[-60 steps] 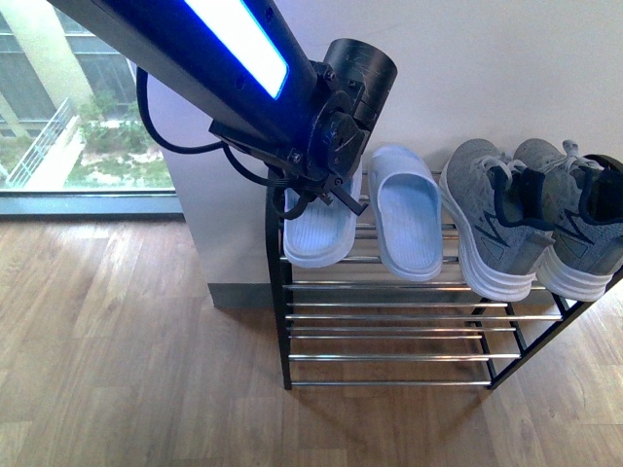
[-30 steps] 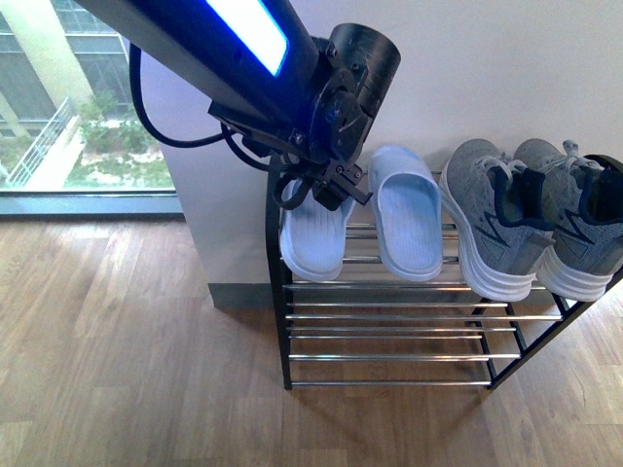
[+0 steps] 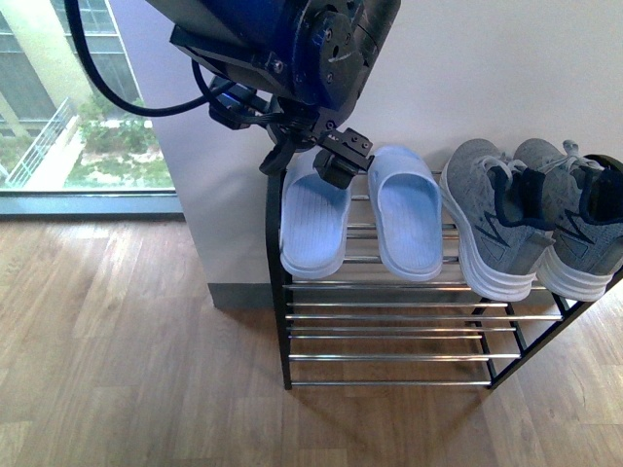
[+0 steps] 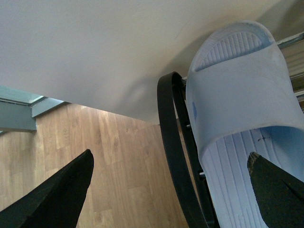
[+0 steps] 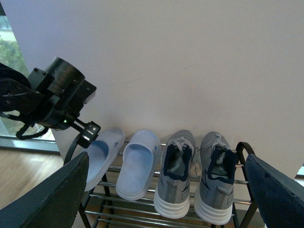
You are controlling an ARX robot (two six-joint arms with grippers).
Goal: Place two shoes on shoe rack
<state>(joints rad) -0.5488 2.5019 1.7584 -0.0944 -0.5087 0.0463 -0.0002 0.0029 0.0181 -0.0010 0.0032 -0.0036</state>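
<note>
Two pale blue slides (image 3: 313, 229) (image 3: 409, 224) and two grey sneakers (image 3: 492, 229) (image 3: 574, 224) lie side by side on the top tier of the shoe rack (image 3: 275, 292). My left gripper (image 3: 307, 161) hovers open just above the toe of the leftmost slide, holding nothing. The left wrist view shows that slide (image 4: 242, 95) resting against the rack's black side frame (image 4: 168, 118), with the open left gripper (image 4: 170, 159) straddling the frame. My right gripper (image 5: 166, 160) stands open well back from the rack (image 5: 244, 147), looking at both slides (image 5: 102, 156) (image 5: 137, 164) and both sneakers (image 5: 174, 175) (image 5: 214, 178).
A white wall (image 3: 487, 78) stands right behind the rack. A floor-level window (image 3: 78, 126) lies to the left. Wood flooring (image 3: 127, 370) stretches in front. The rack's lower tiers (image 3: 389, 358) hold nothing. My left arm (image 5: 52, 102) shows at the rack's left end.
My left gripper has lifted up off the leftmost slide. That slide has straightened and now lies on the top tier by itself.
</note>
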